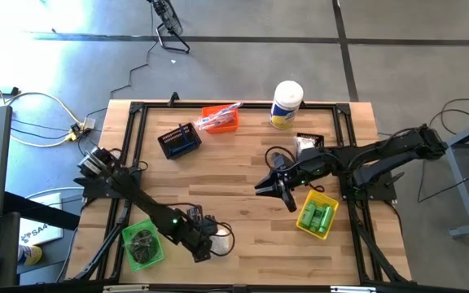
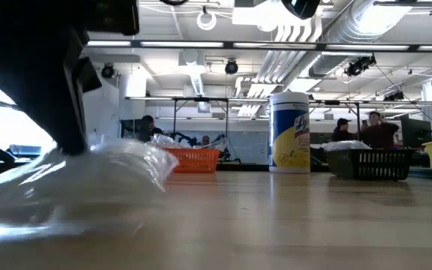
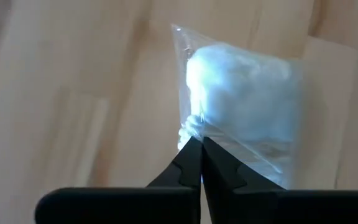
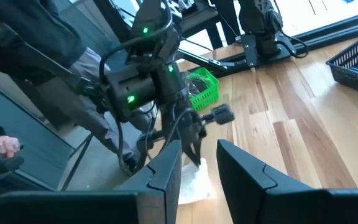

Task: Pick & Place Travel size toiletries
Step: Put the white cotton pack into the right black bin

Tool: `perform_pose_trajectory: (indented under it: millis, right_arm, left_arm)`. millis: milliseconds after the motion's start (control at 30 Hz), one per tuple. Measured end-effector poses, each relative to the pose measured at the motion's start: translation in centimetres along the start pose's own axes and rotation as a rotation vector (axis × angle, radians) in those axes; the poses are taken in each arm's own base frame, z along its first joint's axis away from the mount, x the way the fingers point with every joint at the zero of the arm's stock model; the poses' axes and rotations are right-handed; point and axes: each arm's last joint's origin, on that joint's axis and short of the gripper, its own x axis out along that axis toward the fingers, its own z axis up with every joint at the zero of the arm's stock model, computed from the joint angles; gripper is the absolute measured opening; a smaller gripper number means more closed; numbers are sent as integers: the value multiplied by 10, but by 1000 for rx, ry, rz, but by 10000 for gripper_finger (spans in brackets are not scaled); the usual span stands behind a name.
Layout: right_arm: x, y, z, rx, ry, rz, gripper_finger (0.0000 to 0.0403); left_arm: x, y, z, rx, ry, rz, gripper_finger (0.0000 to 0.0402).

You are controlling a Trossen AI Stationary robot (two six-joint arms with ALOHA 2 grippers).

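A: Wide shot, wooden surface (image 1: 234,175), both dark arms over it. Where's the left end effector (image 1: 204,252)?

B: Down at the near edge, just right of the green bin (image 1: 144,242), fingers (image 3: 188,165) clenched on the edge of the clear bag of white puffs (image 3: 244,112) being lifted off the wood.

A: And the right end effector (image 1: 277,189)?

B: Hanging mid-surface, left of the yellow bin (image 1: 317,216) holding green mini bottles (image 1: 316,218), fingers (image 4: 166,168) parted, holding nothing.
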Motion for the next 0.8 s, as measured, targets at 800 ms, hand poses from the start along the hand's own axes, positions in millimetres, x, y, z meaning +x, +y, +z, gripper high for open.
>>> perform_pose_trajectory:
  millis: [800]
  right_arm:
    - [-51, 13, 24, -32, -183, 13, 95]
  left_arm:
    - [-153, 59, 26, 20, -459, 191, 0]
